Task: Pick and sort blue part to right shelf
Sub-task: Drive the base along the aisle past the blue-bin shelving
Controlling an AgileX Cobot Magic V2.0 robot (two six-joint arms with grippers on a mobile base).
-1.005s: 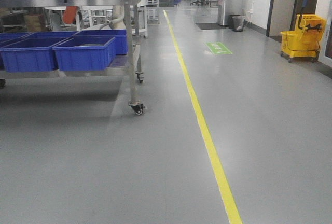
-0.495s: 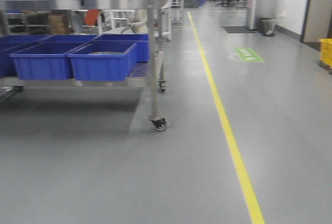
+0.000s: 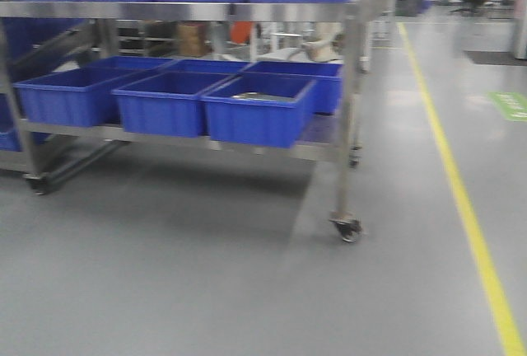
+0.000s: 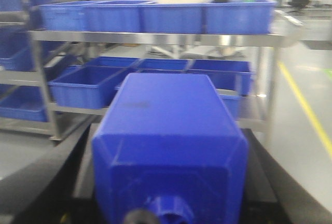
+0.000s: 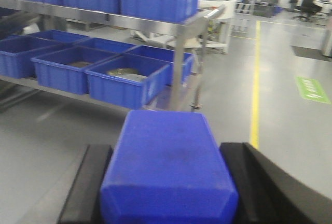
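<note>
Blue plastic fills both wrist views. The left gripper (image 4: 170, 130) is clamped on the blue part (image 4: 163, 99). Its black fingers (image 4: 52, 182) flank the two long sides, and the knob cap (image 4: 166, 211) points back toward the camera. The right gripper (image 5: 166, 146) is closed around a second blue block (image 5: 166, 167), whose cap end is out of sight. Ahead stands a stainless steel wheeled rack (image 3: 350, 84) carrying blue bins (image 3: 259, 109) on its upper and lower shelves. The nearest right-hand bin holds something pale that is too blurred to identify. A yellow floor line (image 3: 461, 191) runs past the rack's right side across the grey floor (image 3: 206, 290).
</note>
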